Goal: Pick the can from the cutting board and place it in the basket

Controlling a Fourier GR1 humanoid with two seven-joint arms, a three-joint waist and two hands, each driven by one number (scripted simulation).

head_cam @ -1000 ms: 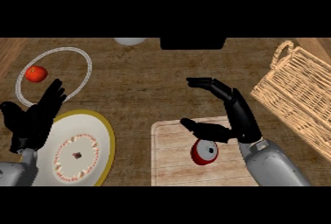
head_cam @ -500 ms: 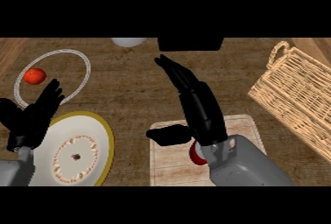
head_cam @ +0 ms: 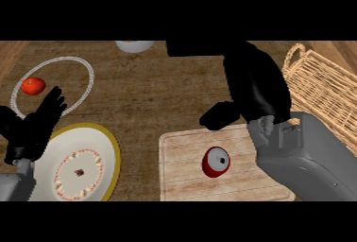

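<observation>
We look steeply down on a wooden counter (head_cam: 153, 99) with a brown grain, and we go over it from left to right.

At the far left our left hand (head_cam: 31, 127) rests with its fingers straight and up, holding nothing; it seems parked there so that it stays out of the work. Behind it lies a clear plate with a white rim (head_cam: 82, 71), and a red tomato (head_cam: 33, 86) sits on it. Below is a cream plate with a yellow rim (head_cam: 105, 146); it has a ring of small marks and a dark spot in the middle. A white bowl (head_cam: 134, 45) shows at the top edge.

In the middle lies the pale cutting board (head_cam: 185, 182). The red can (head_cam: 216, 161) stands upright on it, its round top toward us, and nothing touches it. So we judge that the pick is not yet made.

Our right hand (head_cam: 254, 85) is above the board, well beyond the can, very near to the camera. Its fingers look stretched out and it grips nothing.

At the right edge stands the wicker basket (head_cam: 324, 94), near the board. That makes the carry short, we think.
</observation>
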